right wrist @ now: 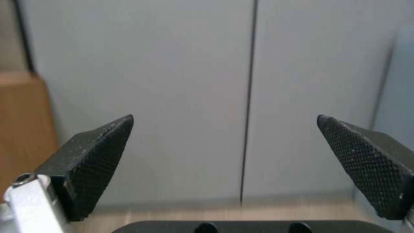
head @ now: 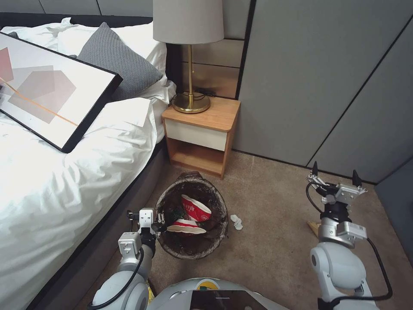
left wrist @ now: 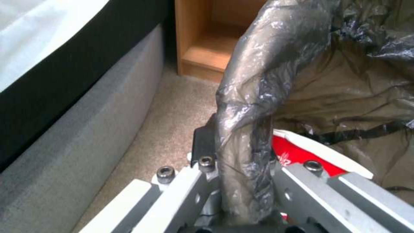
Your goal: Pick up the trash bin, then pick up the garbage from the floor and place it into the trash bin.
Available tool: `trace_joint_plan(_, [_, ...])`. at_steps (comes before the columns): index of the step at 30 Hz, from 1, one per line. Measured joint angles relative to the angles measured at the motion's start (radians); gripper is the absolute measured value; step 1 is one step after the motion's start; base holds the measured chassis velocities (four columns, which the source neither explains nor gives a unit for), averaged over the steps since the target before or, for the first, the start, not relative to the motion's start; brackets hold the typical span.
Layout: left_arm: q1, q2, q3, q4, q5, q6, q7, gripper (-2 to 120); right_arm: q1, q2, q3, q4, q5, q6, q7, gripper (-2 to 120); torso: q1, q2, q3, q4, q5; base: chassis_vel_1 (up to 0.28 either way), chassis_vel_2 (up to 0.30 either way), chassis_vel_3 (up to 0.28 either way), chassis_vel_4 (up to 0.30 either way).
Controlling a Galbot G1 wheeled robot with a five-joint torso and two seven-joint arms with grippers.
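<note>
Two red-and-white paper cups point(head: 194, 215) lie crushed inside the trash bin point(head: 192, 215), on the carpet point(head: 266, 241) at 6 o'clock from the nightstand point(head: 202, 135); darker litter under them is hard to make out. The left gripper point(head: 160, 223) is clamped on the liner-covered rim at the bin's 9 o'clock. One white tissue point(head: 236, 221) lies just past the bin's 3 o'clock. One tan scrap point(head: 314, 227) is half hidden behind the right gripper point(head: 334, 172), whose claw gapes wide, holding nothing.
</note>
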Motion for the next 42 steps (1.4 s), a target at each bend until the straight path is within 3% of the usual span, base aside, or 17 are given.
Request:
trace_joint_plan(2, [0.002,0.001,0.000,-0.003,0.001,0.000,0.000,0,0.029,-0.016,0.002,-0.077,0.104,-0.091,0.023,100,0.000,0.000,0.000,-0.0001,0.0000,0.000,0.000,0.000,0.000])
trace_joint_plan(10, [0.005,0.000,0.002,-0.005,0.009,0.000,0.000,0,0.108,-0.042,-0.018,-0.283,0.284,-0.209,0.021,100,0.000,0.000,0.000,0.0000,-0.0001,0.000,0.000,0.000,0.000])
trace_joint_plan(23, [0.008,0.003,-0.001,-0.006,0.009,0.000,0.001,0,0.256,-0.043,-0.037,-0.635,0.275,-0.214,0.023,100,0.000,0.000,0.000,0.0001,-0.0001,0.000,0.000,0.000,0.000])
trace_joint_plan(42, [0.005,0.002,0.004,0.002,0.009,-0.003,0.000,0,0.232,-0.040,0.046,-0.678,0.226,-0.145,0.003,100,0.000,0.000,0.000,-0.0001,-0.0002,0.000,0.000,0.000,0.000])
